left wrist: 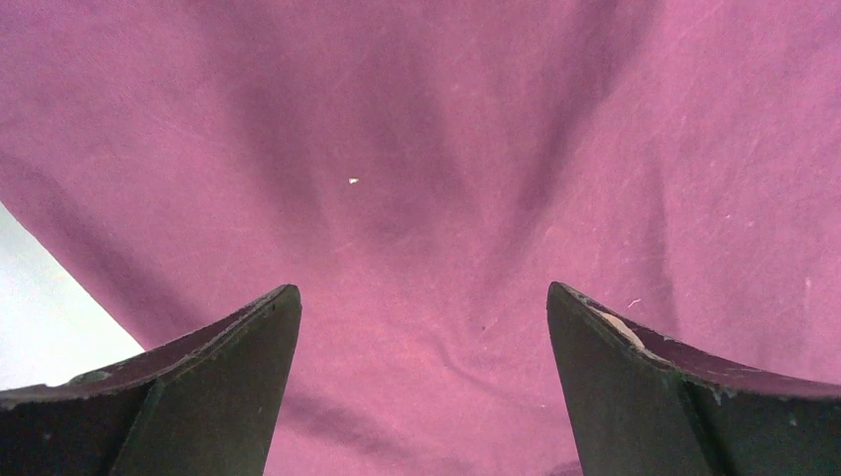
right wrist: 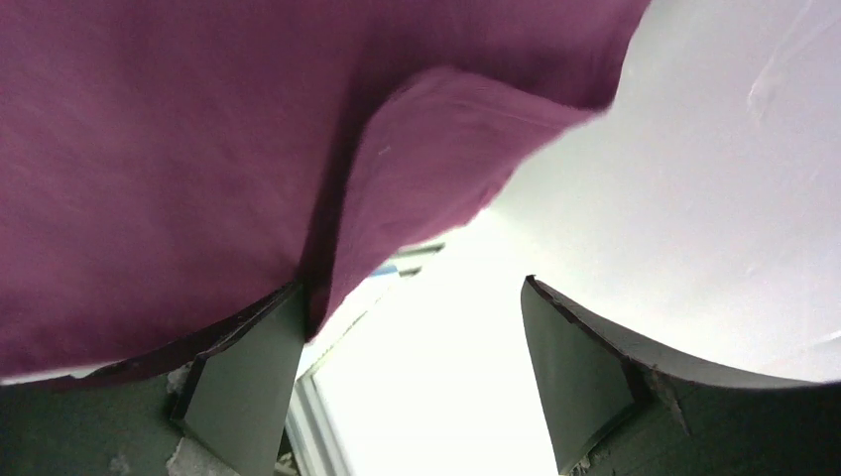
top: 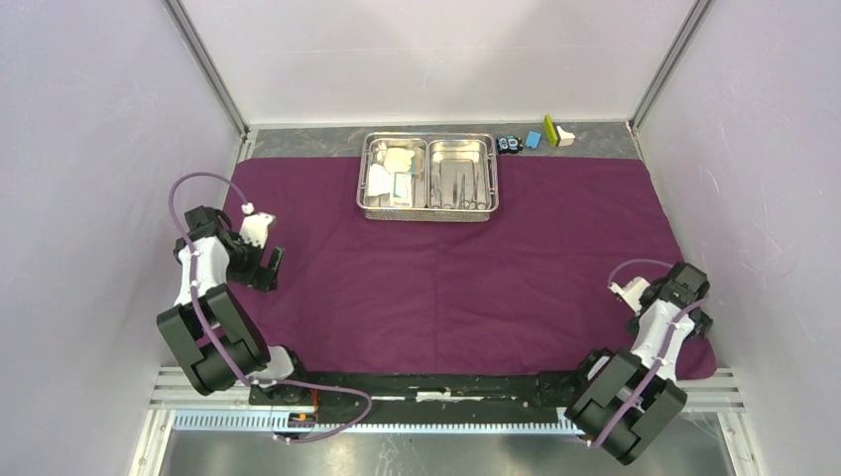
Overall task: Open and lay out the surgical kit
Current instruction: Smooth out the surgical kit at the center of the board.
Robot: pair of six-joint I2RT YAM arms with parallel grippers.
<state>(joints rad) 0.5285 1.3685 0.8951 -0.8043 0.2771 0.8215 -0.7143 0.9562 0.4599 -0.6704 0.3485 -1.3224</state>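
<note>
Plum cloth lies beneath released left hand, its corner beside released right hand.

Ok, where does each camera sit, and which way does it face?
Top: fixed above and behind the arms, looking down over the cloth and tray; the left arm and right arm show.
Left wrist: on the left arm, looking close down onto flat cloth; the open left gripper frames the bottom.
Right wrist: on the right arm, aimed at the cloth's folded edge and a white wall; the open right gripper shows.
Shared: all three see the cloth; only the top view sees the tray.
</note>
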